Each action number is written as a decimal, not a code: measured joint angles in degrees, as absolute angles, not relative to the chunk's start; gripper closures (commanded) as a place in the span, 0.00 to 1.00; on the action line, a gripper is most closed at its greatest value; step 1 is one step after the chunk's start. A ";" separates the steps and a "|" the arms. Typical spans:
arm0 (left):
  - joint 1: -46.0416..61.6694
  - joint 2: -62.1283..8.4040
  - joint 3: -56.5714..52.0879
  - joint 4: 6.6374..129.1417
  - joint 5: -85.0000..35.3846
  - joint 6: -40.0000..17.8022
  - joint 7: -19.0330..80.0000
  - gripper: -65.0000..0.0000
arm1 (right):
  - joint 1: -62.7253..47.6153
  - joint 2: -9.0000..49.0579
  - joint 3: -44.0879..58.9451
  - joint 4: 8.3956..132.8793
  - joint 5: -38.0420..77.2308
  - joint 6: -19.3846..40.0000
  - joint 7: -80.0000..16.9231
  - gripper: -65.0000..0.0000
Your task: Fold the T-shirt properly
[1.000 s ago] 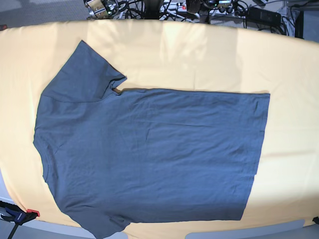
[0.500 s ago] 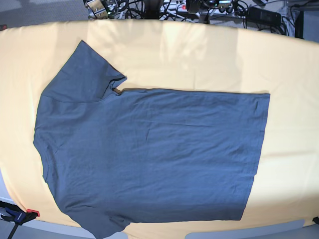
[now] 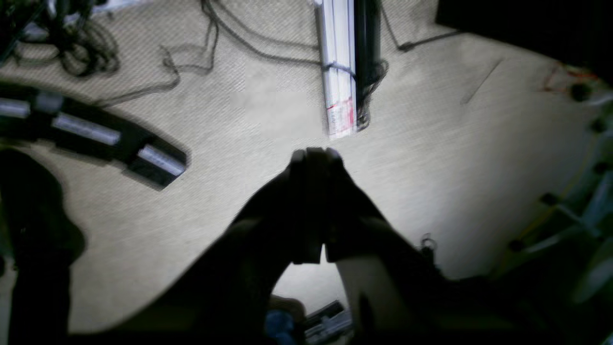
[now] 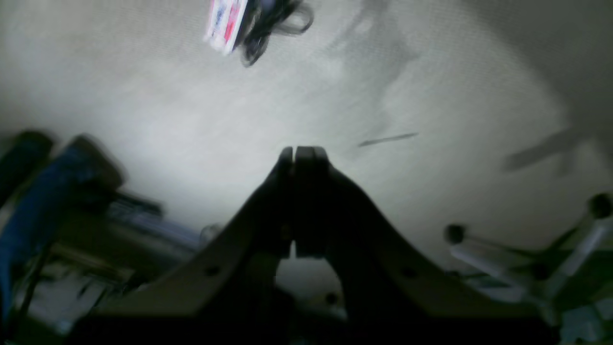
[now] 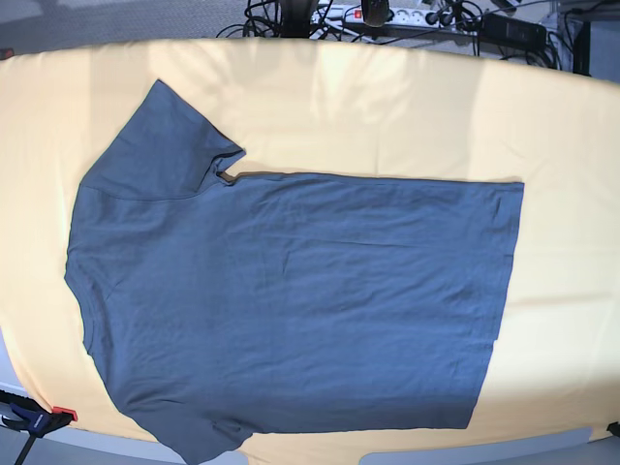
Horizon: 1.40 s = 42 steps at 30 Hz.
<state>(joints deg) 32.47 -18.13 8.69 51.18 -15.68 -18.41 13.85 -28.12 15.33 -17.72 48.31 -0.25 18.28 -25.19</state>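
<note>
Tabletop [image 5: 387, 97]: I see it draped in a yellow-orange cloth [image 5: 562, 194] that fills nearly the whole base view, with paler bands of light running across its far half.

T-shirt [image 5: 291, 300]: my task item lies spread flat on the cloth, dark slate blue-grey, collar end toward the left of the base view and straight hem toward the right. One short sleeve points to the far left corner, the other reaches the near edge at lower left. Light wrinkles run across the body. Nothing touches it.

Floor [image 3: 239, 191]: both wrist views look down on pale carpet, blurred, well off the tabletop.

Cables [image 5: 426, 19]: a dark tangle with a power strip sits beyond the far edge of the tabletop.

White bundle [image 3: 337, 72]: long white strips strapped beside a dark bar, lying on the carpet ahead of my left wrist camera.

Left end effector [image 3: 313, 155]: dark silhouette, tips pressed together, gripping nothing, hanging over the carpet.

Right end effector [image 4: 301, 152]: likewise tips together and empty, over the carpet.

Clamp [image 5: 34, 421]: blue and red, at the near left corner of the tabletop.
</note>
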 measured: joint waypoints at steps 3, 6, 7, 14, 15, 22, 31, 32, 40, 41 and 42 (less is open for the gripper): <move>37.63 -20.27 8.99 60.62 -15.88 -18.76 17.56 1.00 | -34.81 18.74 -17.54 59.83 -0.12 18.06 -29.58 1.00; 42.94 -24.69 8.71 69.82 -15.86 -18.87 20.23 1.00 | -42.46 21.74 -17.69 72.58 -0.16 14.96 -33.98 1.00; 44.86 -26.30 7.92 72.99 -15.68 -18.44 20.82 1.00 | -44.73 23.07 -17.87 76.88 0.16 13.52 -34.81 1.00; 55.88 -31.11 -4.19 94.78 -18.70 -16.16 28.80 1.00 | -58.92 34.35 -16.97 103.92 -1.54 0.56 -41.93 1.00; 57.80 -31.44 -6.50 97.41 -18.68 -16.78 28.62 1.00 | -61.10 34.52 -16.16 107.09 -3.07 0.12 -42.22 1.00; 69.06 -32.10 -20.51 115.42 -22.17 -19.77 30.94 1.00 | -73.97 33.80 -5.76 124.57 -8.86 -1.23 -42.63 1.00; 73.89 -32.21 -33.12 129.49 -23.57 -19.94 31.48 1.00 | -74.41 33.87 8.36 134.19 -8.05 -2.46 -43.55 1.00; 73.52 -32.18 -34.20 130.58 -23.57 -19.94 31.33 1.00 | -74.41 33.93 10.11 134.19 -8.08 -2.31 -42.68 1.00; 67.48 -36.34 -39.07 132.33 -20.21 -24.62 31.29 1.00 | -70.96 33.65 21.45 134.17 -3.95 9.21 -33.06 1.00; 66.37 -37.10 -39.05 132.31 -18.72 -25.34 30.76 1.00 | -68.42 33.61 22.24 134.17 -1.72 11.33 -31.62 1.00; 65.04 -37.98 -39.03 132.18 -17.47 -26.09 29.74 1.00 | -65.82 33.82 22.68 134.19 1.61 13.17 -30.37 1.00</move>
<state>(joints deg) 65.04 -37.98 -39.03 132.18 -17.47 -26.09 29.74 -65.82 33.82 22.68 134.19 1.61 13.17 -30.37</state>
